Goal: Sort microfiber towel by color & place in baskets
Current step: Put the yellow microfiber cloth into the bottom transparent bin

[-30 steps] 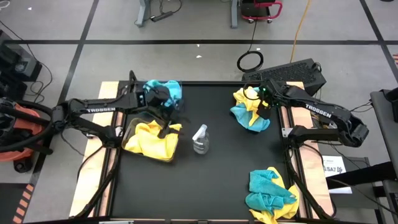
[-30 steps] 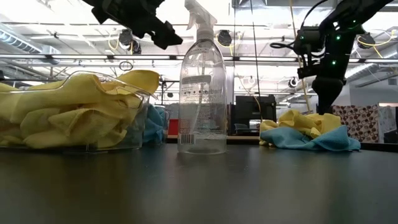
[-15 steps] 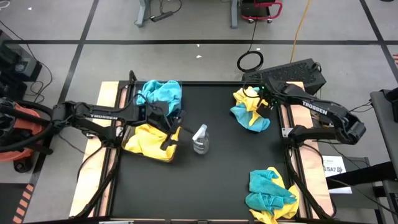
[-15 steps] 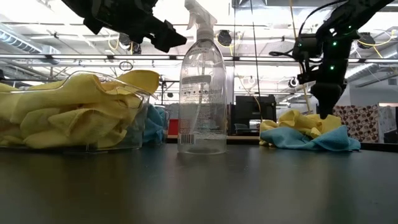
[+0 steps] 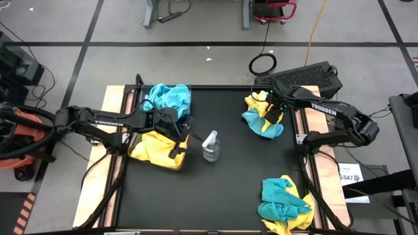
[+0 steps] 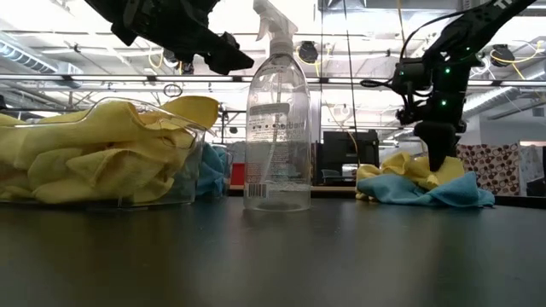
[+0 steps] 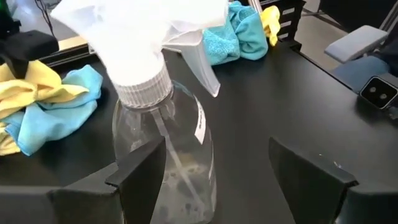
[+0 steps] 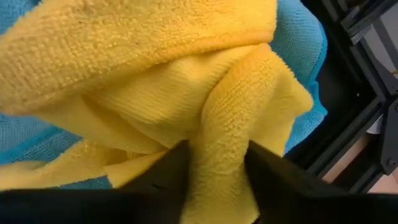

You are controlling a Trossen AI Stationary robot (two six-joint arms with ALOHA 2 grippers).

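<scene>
Yellow and teal towels lie in a pile [image 5: 262,117] at the table's far right and in another pile [image 5: 284,203] at the near right. One clear basket [image 5: 157,147] holds yellow towels, and the one behind it [image 5: 168,98] holds teal towels. My right gripper [image 5: 270,112] is down in the far pile, shut on a yellow towel [image 8: 186,93]. My left gripper [image 5: 181,134] is open and empty above the yellow basket's right end, beside the spray bottle [image 5: 210,145]. My right gripper pinches a raised fold of the yellow towel [image 8: 221,158] between its two fingers [image 8: 171,171], coming from above and pointing down [image 6: 438,158]. The towel still lies on top of the pile, with teal cloth under and around it.
A clear spray bottle [image 6: 277,119] stands upright near the table's middle, right in front of my left gripper's open fingers [image 7: 140,171]. Bare black tabletop [image 5: 228,189] lies between the baskets and the two piles.
My left gripper has gone from above the teal basket toward the near edge, over the yellow basket and beside the bottle, then stopped. My right gripper has gone down into the far-right pile, onto the yellow towel.
</scene>
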